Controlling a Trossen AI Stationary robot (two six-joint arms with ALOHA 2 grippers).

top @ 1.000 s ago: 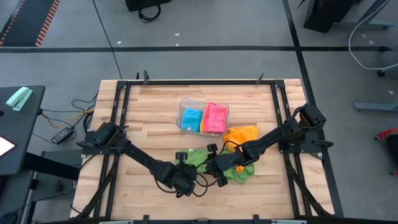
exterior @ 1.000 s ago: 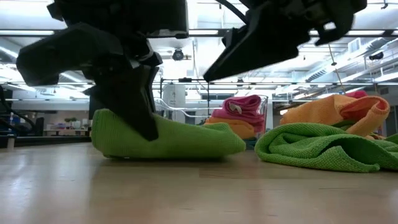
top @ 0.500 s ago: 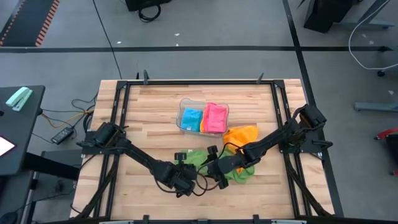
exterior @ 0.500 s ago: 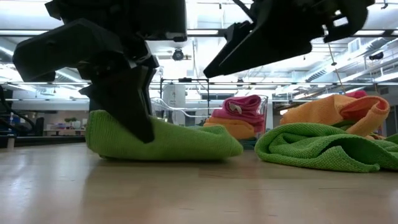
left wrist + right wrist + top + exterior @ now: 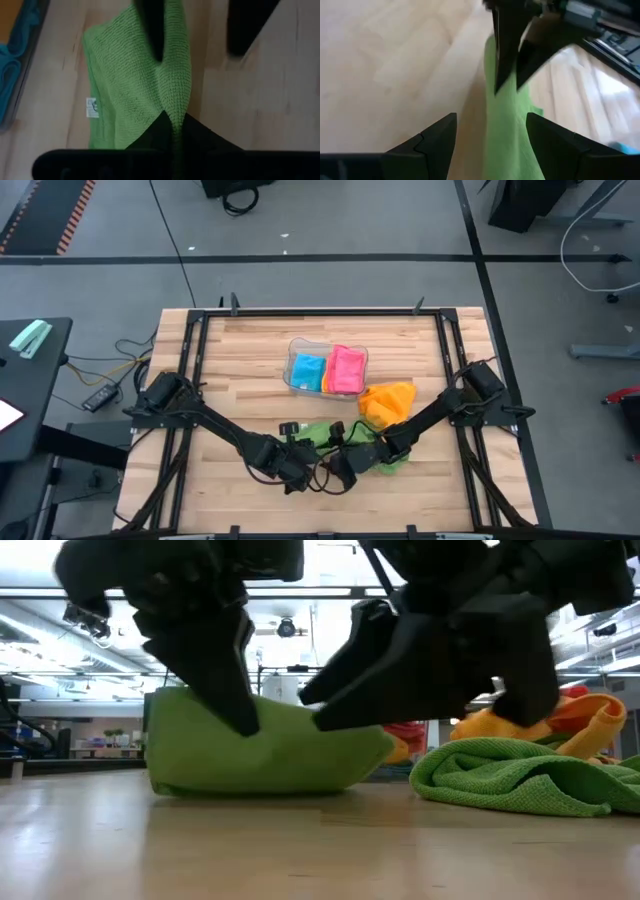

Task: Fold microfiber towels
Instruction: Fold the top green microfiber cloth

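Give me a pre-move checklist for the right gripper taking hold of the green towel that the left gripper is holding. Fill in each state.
1. Left gripper pinching the green towel edge: ok, its fingers are shut on the fabric.
2. Right gripper open: ok, its fingers stand apart.
3. Towel fabric between the right fingers: ok, in the right wrist view the green edge runs through the gap.
4. Right fingers touching the fabric: cannot tell.
5. Second green towel apart from the held one: ok in the low view, it lies crumpled to one side with bare table between them.
6. Clear tray with folded blue and pink towels out of the way: ok, it sits farther back.
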